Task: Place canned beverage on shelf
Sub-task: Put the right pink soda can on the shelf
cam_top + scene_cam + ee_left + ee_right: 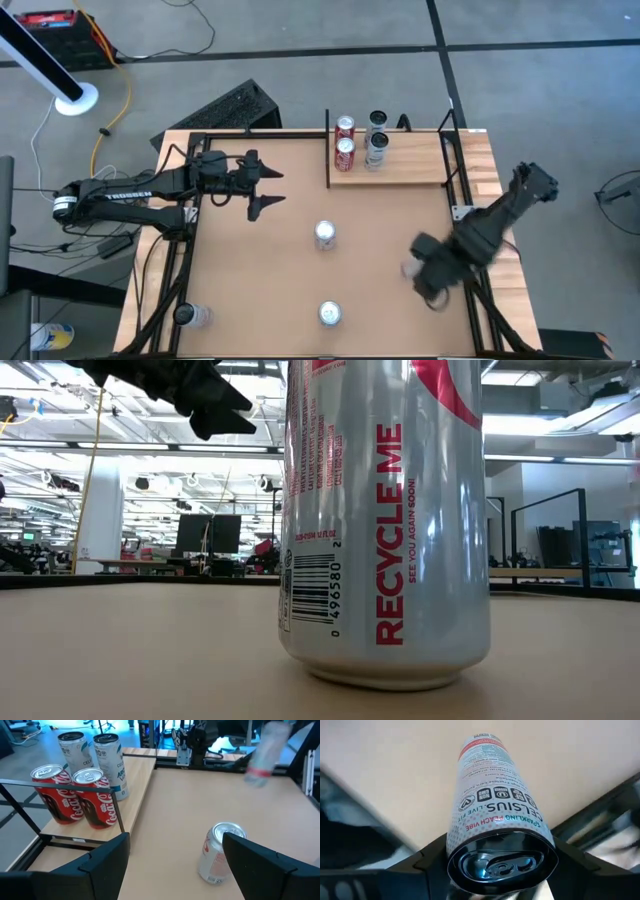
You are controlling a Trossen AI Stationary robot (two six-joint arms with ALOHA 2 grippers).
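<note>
Held can: a slim white can [495, 815] with red and black print reading "CELSIUS" and "PEACH VIBE", its dark top end facing the right wrist camera; in the high view it shows only as a pale blur [410, 268] at about 4 o'clock on the bench.
Right hand: the right hand [428, 272] has its two dark fingers [427, 860] closed against either side of that can, near its top end, over the right side of the bench [260, 300].
Left hand: the left hand [270, 188] hangs at about 10 o'clock with its fingers spread wide and nothing between them.
Nearest loose can: a silver can [329, 314] with red print stands upright at 6 o'clock; it fills the low view, where "RECYCLE ME" reads up its side.
Middle can: a second silver can [325, 235] stands upright near the bench centre, well apart from both hands.
Shelf: the pale wood shelf [410, 165] lies at about 1 o'clock, its thin black bar [327, 148] along the left short edge.
On the shelf: two red cola cans [345, 142] stand just beside the bar, with two silver cans [377, 140] next to them; the right part of the board is bare.
Edge: a pale can [190, 316] lies at about 8 o'clock by the frame.
</note>
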